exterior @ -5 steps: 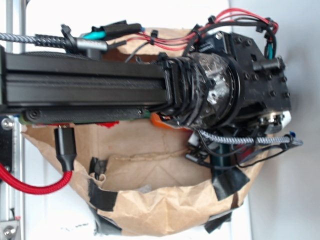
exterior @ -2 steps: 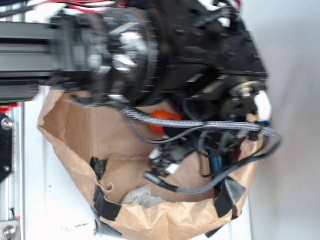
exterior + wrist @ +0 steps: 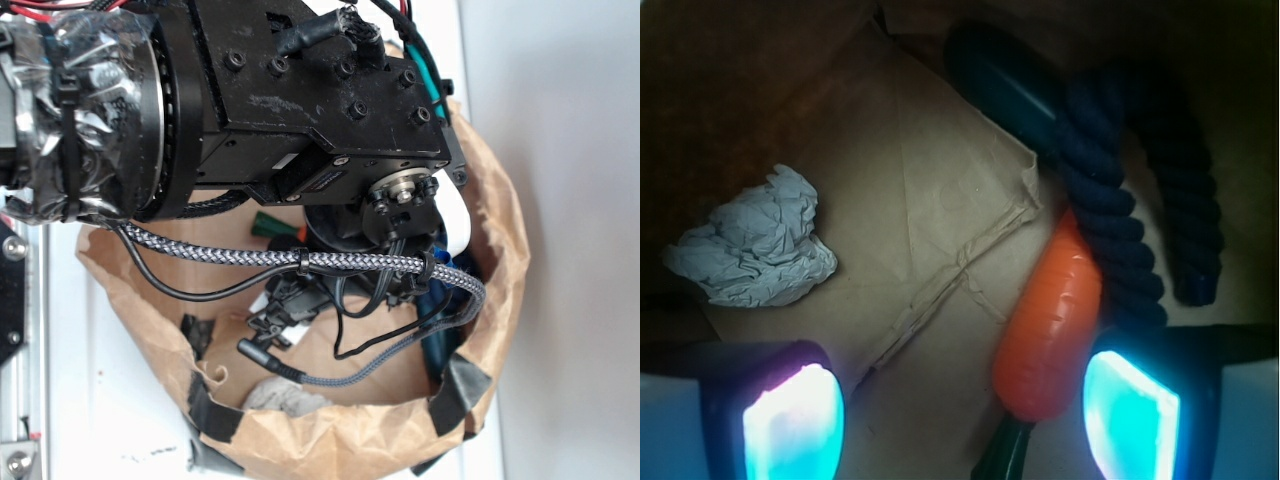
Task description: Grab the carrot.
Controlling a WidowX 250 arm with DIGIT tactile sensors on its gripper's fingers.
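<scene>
The carrot (image 3: 1052,325) is glossy orange and lies on the brown paper floor of the bag, its dark green stem cap (image 3: 1005,455) pointing toward me. My gripper (image 3: 962,415) is open and straddles it. The carrot sits close to the right glowing pad (image 3: 1130,415) and far from the left pad (image 3: 795,425); neither pad touches it. In the exterior view my black wrist (image 3: 330,120) hangs over the bag and covers the orange body. Only a dark green tip (image 3: 270,225), which looks like the carrot's stem, shows there.
A dark navy twisted rope (image 3: 1110,200) lies against the carrot's right side, with a dark teal object (image 3: 1005,85) behind it. A crumpled white paper (image 3: 755,240) sits at the left. The brown bag walls (image 3: 500,230), patched with black tape (image 3: 210,410), ring the space.
The arm has swung across the bag and its wrist now fills the upper view. The orange carrot body seen under the arm earlier is now covered by it.
</scene>
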